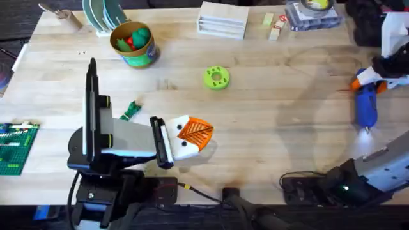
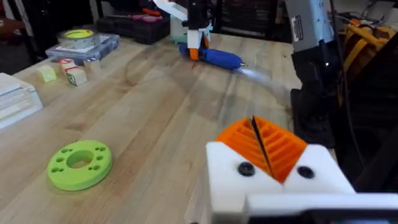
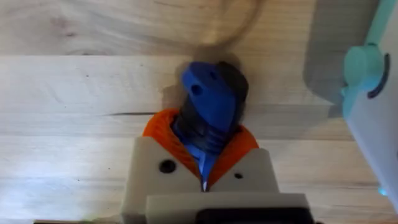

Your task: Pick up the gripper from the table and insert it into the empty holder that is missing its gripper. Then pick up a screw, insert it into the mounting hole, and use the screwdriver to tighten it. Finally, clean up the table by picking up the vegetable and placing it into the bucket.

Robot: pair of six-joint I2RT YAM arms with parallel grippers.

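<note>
Blue pen-shaped electric screwdriver clamped in right end effector, lying flat on wooden desk; left end effector closed, empty. Lift screwdriver level, keep grip near rear.

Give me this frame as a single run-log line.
right gripper: shut on screwdriver, tip lit, at table | left gripper: jaws shut, idle | vegetable: on table, outside bucket

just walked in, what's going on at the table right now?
The right gripper is shut on the blue screwdriver at the table's right side, its tip light on. The left gripper sits near the front middle with its orange pads together, holding nothing visible. The vegetable still lies on the table, not yet in the bucket, which holds toy items.
</note>
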